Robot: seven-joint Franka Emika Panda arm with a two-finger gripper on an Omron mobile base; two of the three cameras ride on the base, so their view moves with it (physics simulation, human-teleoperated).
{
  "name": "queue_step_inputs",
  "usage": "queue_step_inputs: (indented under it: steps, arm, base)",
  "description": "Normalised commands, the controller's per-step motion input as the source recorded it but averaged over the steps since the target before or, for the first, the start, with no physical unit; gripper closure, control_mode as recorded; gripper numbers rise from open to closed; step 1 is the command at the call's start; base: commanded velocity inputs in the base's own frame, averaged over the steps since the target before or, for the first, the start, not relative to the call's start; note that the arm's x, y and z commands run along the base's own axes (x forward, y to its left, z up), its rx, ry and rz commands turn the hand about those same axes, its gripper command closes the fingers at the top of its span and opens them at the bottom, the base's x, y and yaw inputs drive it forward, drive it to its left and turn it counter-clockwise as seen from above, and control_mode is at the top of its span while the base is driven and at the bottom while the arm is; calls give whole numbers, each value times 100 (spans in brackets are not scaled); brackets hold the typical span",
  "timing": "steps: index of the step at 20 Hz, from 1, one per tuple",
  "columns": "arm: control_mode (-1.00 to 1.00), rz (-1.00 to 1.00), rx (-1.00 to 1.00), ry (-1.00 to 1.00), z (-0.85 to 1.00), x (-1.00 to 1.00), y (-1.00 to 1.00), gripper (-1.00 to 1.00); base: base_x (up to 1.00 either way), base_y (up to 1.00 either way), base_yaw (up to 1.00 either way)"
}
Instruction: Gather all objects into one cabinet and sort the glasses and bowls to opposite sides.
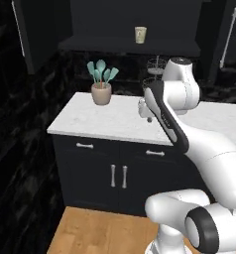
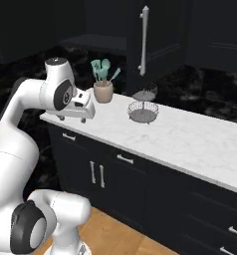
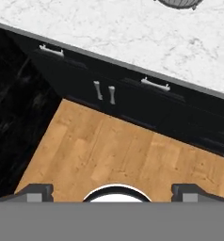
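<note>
Barely started: one speckled tan cup (image 1: 140,34) sits on the cabinet shelf (image 1: 130,45) at top centre, the two-tier wire basket (image 2: 143,111) waits mid-frame on the counter (image 2: 190,137), gripper (image 3: 112,190) spread apart, empty.

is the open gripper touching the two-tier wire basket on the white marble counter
Apart. In the right base view the gripper hangs near the counter's left end, and bare marble lies between it and the two-tier wire basket.
</note>
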Motion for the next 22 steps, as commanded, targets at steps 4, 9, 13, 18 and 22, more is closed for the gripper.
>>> queue_step_inputs:
  steps: [4, 9, 13, 18, 22]
  arm:
    - [100, 0, 0, 0, 0, 0, 0, -100]
    - [100, 0, 0, 0, 0, 0, 0, -100]
    - [100, 0, 0, 0, 0, 0, 0, -100]
    - [100, 0, 0, 0, 0, 0, 0, -100]
    - [100, 0, 0, 0, 0, 0, 0, -100]
  base:
    - [76, 36, -41]
    - [40, 35, -31]
    - [21, 40, -20]
    - [45, 40, -17]
    - [69, 45, -8]
